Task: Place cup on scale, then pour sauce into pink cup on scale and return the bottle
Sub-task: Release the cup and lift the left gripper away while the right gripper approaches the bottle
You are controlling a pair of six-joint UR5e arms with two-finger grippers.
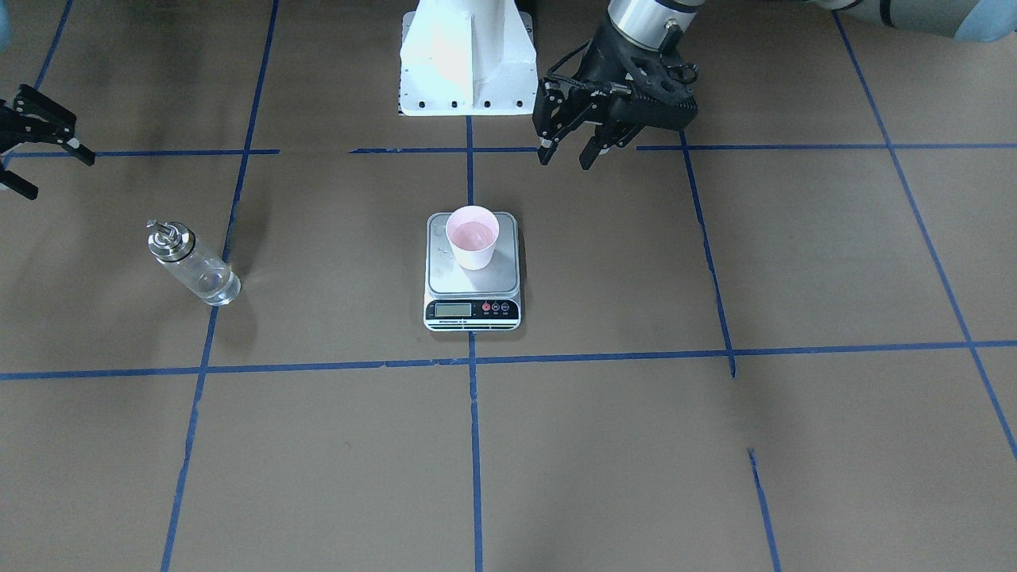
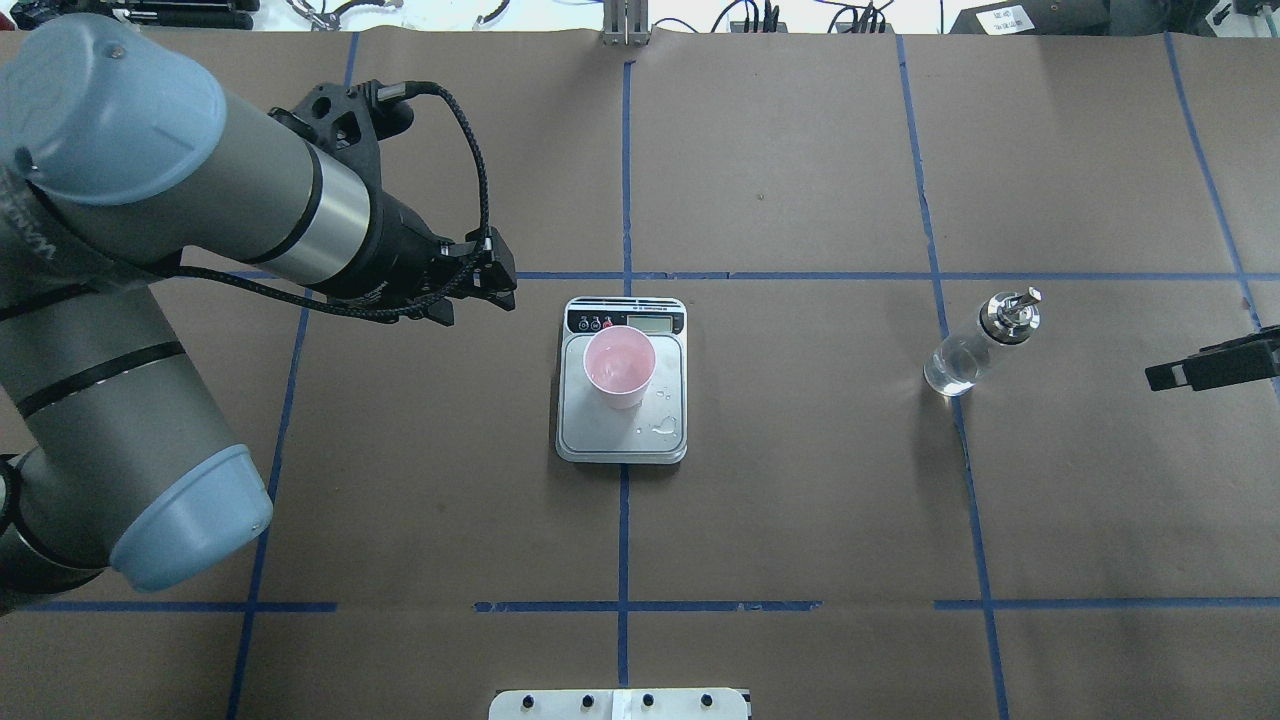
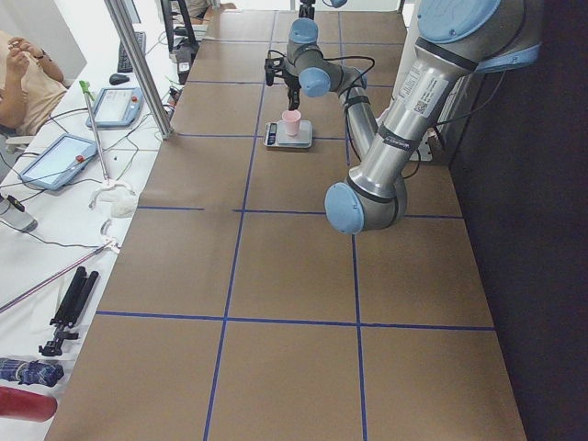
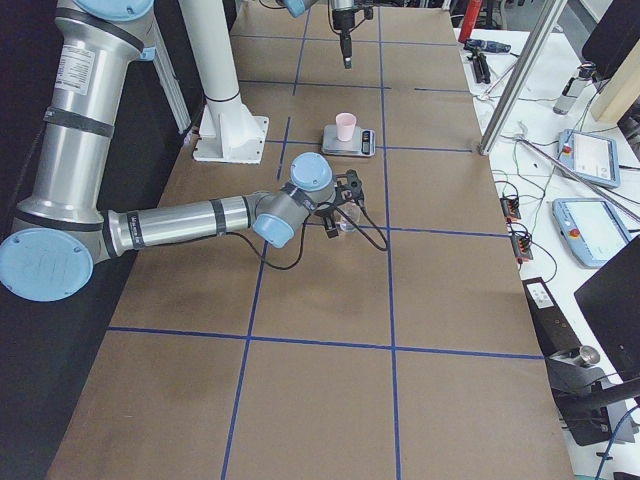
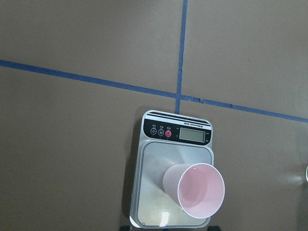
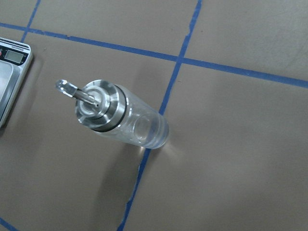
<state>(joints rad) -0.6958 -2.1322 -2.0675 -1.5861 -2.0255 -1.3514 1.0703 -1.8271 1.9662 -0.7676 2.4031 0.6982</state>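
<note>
The pink cup (image 1: 473, 236) stands upright on the steel platform of the scale (image 1: 445, 278), toward its display end; it also shows in the overhead view (image 2: 619, 365) and the left wrist view (image 5: 195, 190). A few clear drops lie on the scale's platform (image 2: 662, 430). The clear bottle (image 1: 193, 264) with its silver cap stands on the table far to the side, apart from the scale; the right wrist view looks down on it (image 6: 120, 118). My left gripper (image 1: 566, 157) is open and empty, raised behind the scale. My right gripper (image 1: 56, 175) is open and empty, a short way from the bottle.
The white robot base (image 1: 465, 56) stands at the table's back, in line with the scale. Blue tape lines grid the brown table. Beside the table, tablets (image 3: 60, 158), cables and a person (image 3: 23, 73) show in the side views.
</note>
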